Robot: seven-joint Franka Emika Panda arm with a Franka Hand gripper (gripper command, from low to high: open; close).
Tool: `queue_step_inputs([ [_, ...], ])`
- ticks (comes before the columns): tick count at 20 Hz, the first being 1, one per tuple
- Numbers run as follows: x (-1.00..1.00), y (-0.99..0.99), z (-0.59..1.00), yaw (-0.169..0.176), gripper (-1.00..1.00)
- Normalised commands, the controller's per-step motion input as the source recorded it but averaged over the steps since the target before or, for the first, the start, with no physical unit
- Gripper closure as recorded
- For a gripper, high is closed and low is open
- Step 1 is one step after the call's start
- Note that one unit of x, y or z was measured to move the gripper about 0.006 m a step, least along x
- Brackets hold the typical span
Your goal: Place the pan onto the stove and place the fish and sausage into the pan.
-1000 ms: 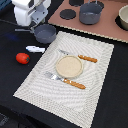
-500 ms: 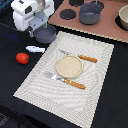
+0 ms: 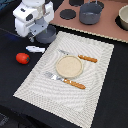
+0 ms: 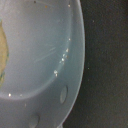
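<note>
Far on the exterior view's left, the red sausage sits on the dark table, the pale fish just beside it. Next, the blue-grey pan at the placemat's corner, off the stove, half hidden under the gripper; handle unseen, fingers open, not gripping it. The wrist view is probably pan interior.

There are no words, numbers or signs to read anywhere in these pictures, not on any of the things or the robot
</note>
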Motion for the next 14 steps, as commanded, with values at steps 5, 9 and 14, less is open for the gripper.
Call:
queue_step_inputs([
  [5, -0.10, 0.00, -0.17, 0.000, -1.00],
  [9, -0.10, 0.00, -0.10, 0.000, 1.00],
  [14, -0.09, 0.00, -0.11, 0.000, 1.00],
])
